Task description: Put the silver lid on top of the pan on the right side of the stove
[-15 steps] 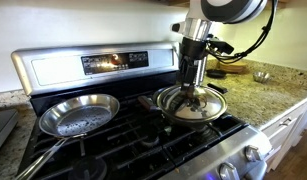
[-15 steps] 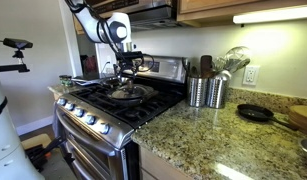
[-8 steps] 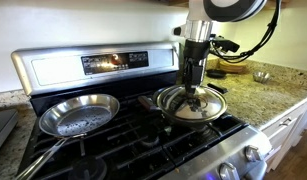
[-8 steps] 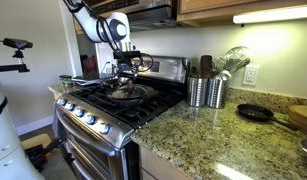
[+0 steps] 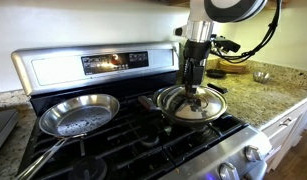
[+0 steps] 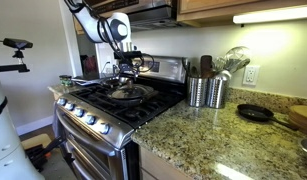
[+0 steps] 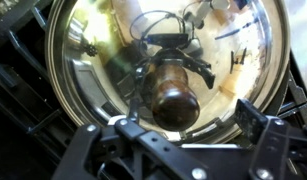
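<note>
The silver lid (image 5: 196,104) lies on the right side of the stove (image 5: 113,140), covering a dark pan (image 5: 169,117) of which only the edge shows. In the other exterior view the lid (image 6: 130,92) sits at the same spot. My gripper (image 5: 196,86) hangs straight above the lid's centre. In the wrist view the lid (image 7: 93,60) fills the frame, with its dark knob (image 7: 176,92) in the middle. My gripper (image 7: 176,126) is open, its fingers spread on either side of the knob and not touching it.
A shiny silver frying pan (image 5: 78,113) sits on the stove's left burner. A small metal bowl (image 5: 261,76) stands on the granite counter. Two metal utensil holders (image 6: 205,90) and a black pan (image 6: 255,113) stand on the counter beside the stove.
</note>
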Motion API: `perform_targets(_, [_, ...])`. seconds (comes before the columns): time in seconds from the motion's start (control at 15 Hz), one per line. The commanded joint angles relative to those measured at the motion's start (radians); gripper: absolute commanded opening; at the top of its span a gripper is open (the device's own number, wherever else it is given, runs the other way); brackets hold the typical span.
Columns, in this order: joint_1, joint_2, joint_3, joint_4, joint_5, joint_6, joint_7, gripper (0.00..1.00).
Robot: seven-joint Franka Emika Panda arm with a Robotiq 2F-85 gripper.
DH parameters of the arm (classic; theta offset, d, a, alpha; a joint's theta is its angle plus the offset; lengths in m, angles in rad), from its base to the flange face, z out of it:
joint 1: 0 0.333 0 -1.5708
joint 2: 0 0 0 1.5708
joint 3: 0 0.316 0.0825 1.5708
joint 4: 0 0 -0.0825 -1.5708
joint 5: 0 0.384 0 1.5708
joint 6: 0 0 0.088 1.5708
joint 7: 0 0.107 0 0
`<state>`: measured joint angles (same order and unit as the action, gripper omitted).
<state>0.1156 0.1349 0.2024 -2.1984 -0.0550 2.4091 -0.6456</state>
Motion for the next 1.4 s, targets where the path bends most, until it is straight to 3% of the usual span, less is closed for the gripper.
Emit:
perform_targets(0.0, [0.006, -0.015, -0.017, -0.004, -0.035, -0.009, 0.051, 0.66])
perform_targets(0.47, [0.005, -0.012, -0.025, -0.001, -0.048, -0.008, 0.061, 0.2])
perform_targets(1.33, [0.007, -0.089, -0.005, -0.026, 0.01, 0.018, 0.036, 0.2])
